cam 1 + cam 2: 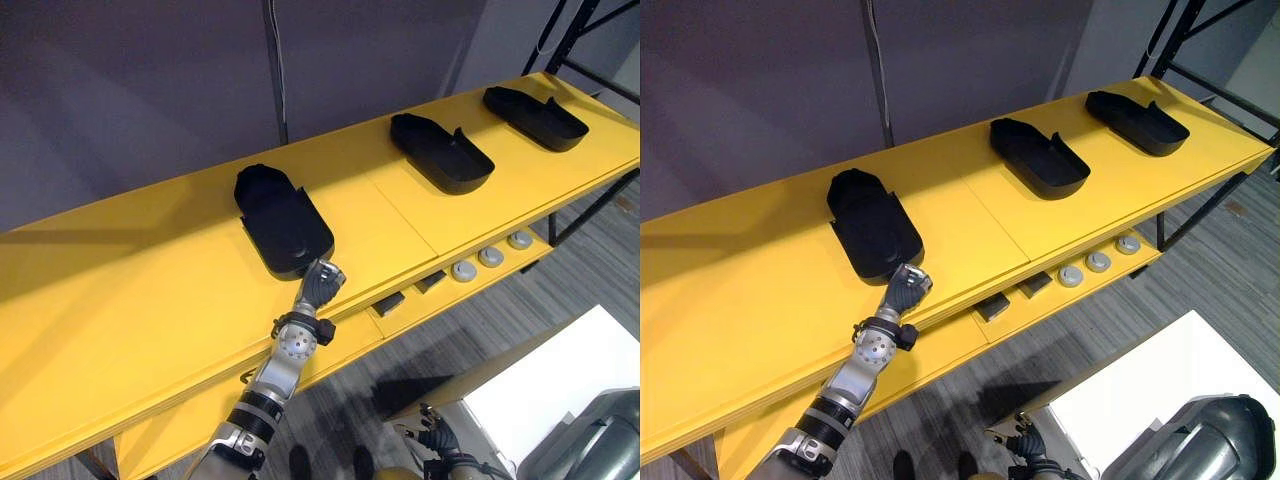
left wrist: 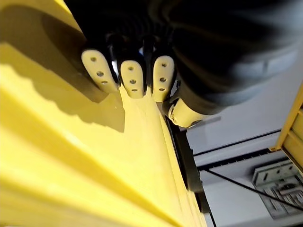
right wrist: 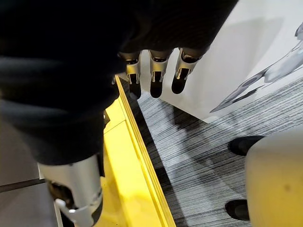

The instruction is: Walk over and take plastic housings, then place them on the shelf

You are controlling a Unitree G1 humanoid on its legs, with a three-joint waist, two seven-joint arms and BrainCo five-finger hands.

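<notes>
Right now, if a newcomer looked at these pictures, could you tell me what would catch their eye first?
Three black plastic housings lie in a row on the long yellow shelf: the nearest housing, the middle housing and the far housing. The left hand is at the near end of the nearest housing. The right hand hangs open, low over the grey floor.

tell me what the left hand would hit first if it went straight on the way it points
The nearest black housing: the left hand points at its near end on the yellow shelf, apparently right at its rim.
</notes>
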